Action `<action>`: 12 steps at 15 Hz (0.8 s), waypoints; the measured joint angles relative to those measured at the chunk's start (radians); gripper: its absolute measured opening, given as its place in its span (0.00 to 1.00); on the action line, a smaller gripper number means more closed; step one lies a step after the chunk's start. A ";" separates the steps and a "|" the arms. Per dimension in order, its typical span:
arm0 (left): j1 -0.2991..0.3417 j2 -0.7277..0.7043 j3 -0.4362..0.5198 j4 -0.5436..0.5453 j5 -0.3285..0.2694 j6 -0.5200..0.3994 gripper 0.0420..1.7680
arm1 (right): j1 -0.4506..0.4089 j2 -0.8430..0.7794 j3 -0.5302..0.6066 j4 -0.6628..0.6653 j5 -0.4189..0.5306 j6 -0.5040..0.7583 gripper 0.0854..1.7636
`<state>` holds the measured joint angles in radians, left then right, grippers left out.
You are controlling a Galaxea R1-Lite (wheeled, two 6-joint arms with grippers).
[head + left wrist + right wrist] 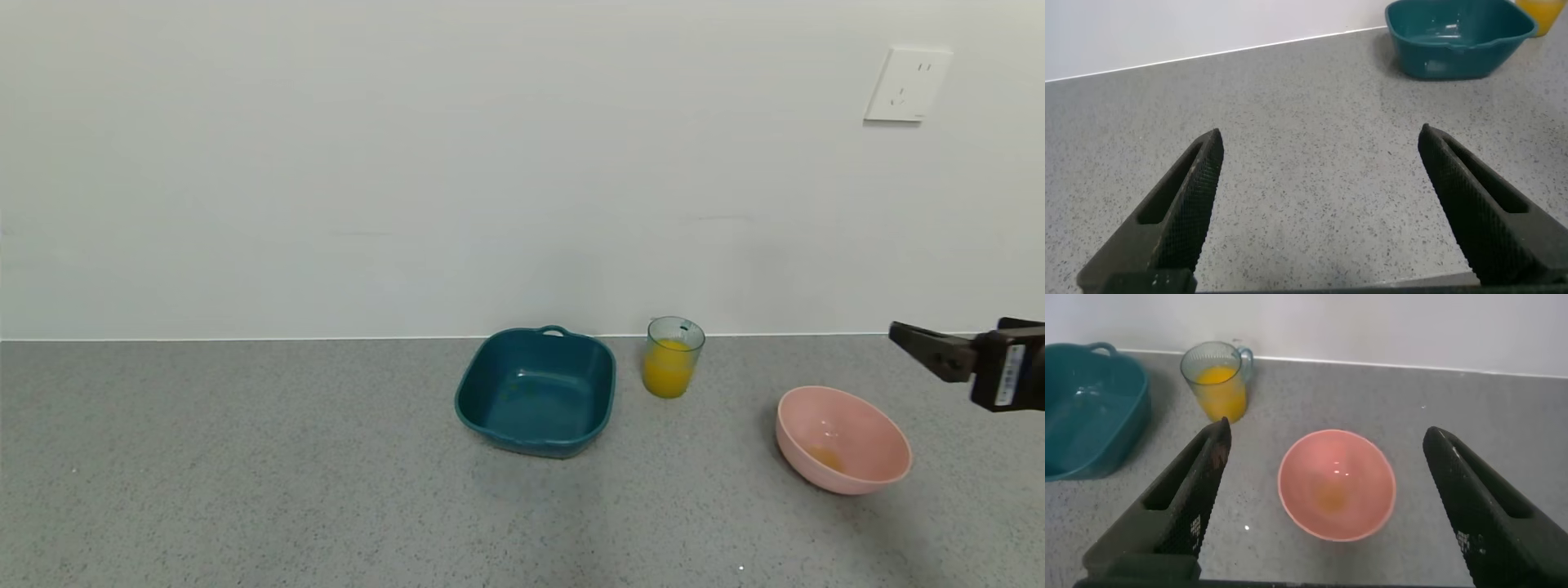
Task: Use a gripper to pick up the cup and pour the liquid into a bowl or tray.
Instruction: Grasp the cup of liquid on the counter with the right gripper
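Observation:
The translucent blue-green cup (672,357) stands upright near the wall, about half full of orange liquid (668,371). The dark teal basin (535,392), with a loop handle on its far rim, sits just left of the cup and looks empty. My right gripper (902,336) is open and empty at the right edge, above and right of the pink bowl. In the right wrist view its fingers (1200,490) frame the pink bowl, with the cup (1215,380) and basin (1086,408) farther off. My left gripper (1320,135) is open over bare counter, and the basin (1454,37) is far from it.
A round pink bowl (843,439) with a small orange smear at its bottom sits right of the cup, toward the front. The grey speckled counter (245,474) ends at a white wall, which has a socket (906,84) at upper right.

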<state>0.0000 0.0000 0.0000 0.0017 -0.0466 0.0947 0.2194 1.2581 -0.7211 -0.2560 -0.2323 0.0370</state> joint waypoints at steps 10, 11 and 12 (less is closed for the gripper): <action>0.000 0.000 0.000 0.000 0.000 0.000 0.97 | 0.191 0.478 -0.054 -0.279 -0.159 0.100 0.97; 0.000 0.000 0.000 0.000 0.000 0.000 0.97 | 0.198 0.517 -0.063 -0.301 -0.161 0.101 0.97; 0.000 0.000 0.000 0.000 0.000 0.000 0.97 | 0.201 0.559 -0.074 -0.321 -0.165 0.103 0.97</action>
<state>0.0000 0.0000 0.0000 0.0017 -0.0470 0.0947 0.4209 1.8174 -0.7951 -0.5768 -0.3977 0.1398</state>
